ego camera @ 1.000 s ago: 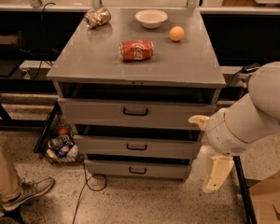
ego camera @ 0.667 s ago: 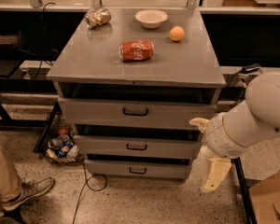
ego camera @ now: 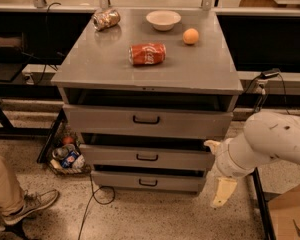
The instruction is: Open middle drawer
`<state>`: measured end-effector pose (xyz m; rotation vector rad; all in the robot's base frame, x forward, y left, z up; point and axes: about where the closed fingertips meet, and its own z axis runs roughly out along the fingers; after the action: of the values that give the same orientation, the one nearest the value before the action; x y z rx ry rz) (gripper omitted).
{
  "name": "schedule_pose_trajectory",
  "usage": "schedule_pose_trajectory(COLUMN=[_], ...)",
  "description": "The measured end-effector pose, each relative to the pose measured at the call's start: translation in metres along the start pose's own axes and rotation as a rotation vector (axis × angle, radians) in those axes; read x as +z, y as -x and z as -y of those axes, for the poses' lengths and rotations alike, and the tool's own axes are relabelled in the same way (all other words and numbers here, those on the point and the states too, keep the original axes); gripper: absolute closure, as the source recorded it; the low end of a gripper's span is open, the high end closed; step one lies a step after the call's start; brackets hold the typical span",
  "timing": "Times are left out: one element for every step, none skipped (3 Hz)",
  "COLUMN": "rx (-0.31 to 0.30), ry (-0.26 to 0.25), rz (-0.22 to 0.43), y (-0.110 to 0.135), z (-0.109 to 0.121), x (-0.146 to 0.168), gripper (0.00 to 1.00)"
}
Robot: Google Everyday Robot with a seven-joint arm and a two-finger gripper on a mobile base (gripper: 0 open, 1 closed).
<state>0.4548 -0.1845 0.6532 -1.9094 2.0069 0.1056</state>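
Observation:
The grey metal cabinet [ego camera: 200,76] has three drawers, each with a black bar handle. The middle drawer [ego camera: 115,156] is the second one, with its handle [ego camera: 147,157] at the centre of its front. A dark gap shows above each drawer front. My gripper [ego camera: 221,186] hangs at the end of the white arm [ego camera: 270,141], just right of the cabinet's lower right corner. It is level with the bottom drawer [ego camera: 175,182] and well to the right of the middle drawer's handle. It touches no handle.
On the cabinet top lie a red soda can [ego camera: 147,54], a crushed can [ego camera: 106,19], a white bowl [ego camera: 163,19] and an orange [ego camera: 190,36]. A person's leg and shoe [ego camera: 30,206] are at lower left. A basket of litter [ego camera: 66,156] and a floor cable [ego camera: 92,199] are nearby.
The white arm has sunk lower and drawn in a little at the cabinet's right side. The drawers and the things on top have not moved.

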Motion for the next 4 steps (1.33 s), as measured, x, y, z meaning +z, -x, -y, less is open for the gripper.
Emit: schedule_pose_trajectory(rx=[0.039, 0.036, 0.028, -0.004], ry=[0.06, 0.072, 0.101, 0.1], rz=[0.023, 0.025, 0.03, 0.037], y=[-0.023, -0.023, -0.024, -0.027], z=[0.002, 0.0, -0.002, 0.005], x=[0.069, 0.076, 0.093, 0.145], gripper=[0.0, 0.0, 0.0, 0.0])
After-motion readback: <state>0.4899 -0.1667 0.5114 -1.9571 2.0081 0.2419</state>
